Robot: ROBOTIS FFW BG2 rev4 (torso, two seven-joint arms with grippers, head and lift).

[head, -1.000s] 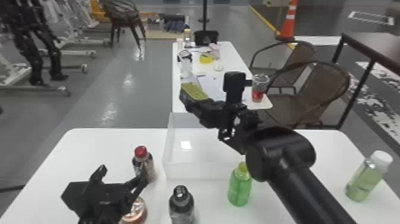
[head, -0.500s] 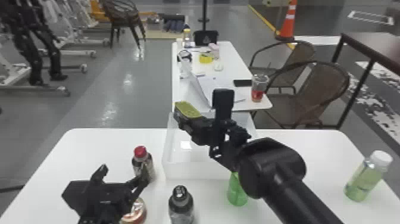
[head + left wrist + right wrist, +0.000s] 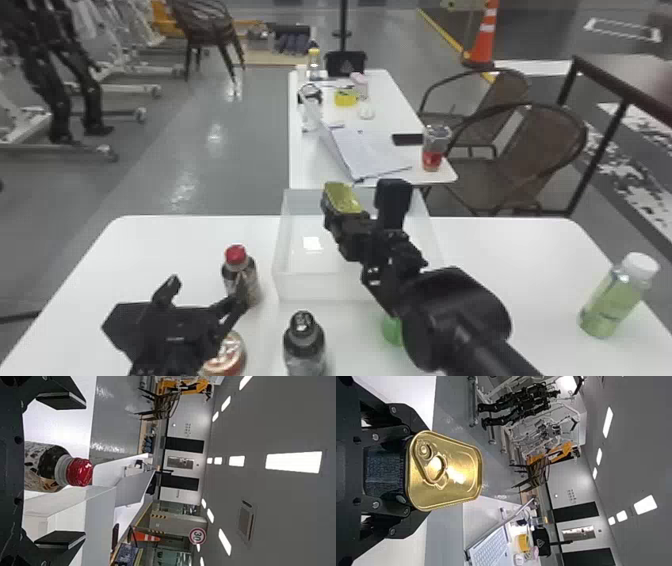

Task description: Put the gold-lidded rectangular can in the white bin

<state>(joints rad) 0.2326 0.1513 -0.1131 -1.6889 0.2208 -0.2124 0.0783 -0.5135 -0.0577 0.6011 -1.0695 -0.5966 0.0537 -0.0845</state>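
Clamping the gold-lidded rectangular can, right tool is holding it up, lid facing outward from the tool. White bin is sitting on the desk, showing below the can and right tool in the head view. Left tool is keeping its fingers apart, red-capped bottle showing between them in the left wrist view. Dark-capped bottle is standing to left tool's right.

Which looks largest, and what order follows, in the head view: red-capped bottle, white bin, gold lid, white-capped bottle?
Largest to smallest:
White bin
White-capped bottle
Red-capped bottle, partly covered
Gold lid
This ranks apparent size only; distances from the camera differ.
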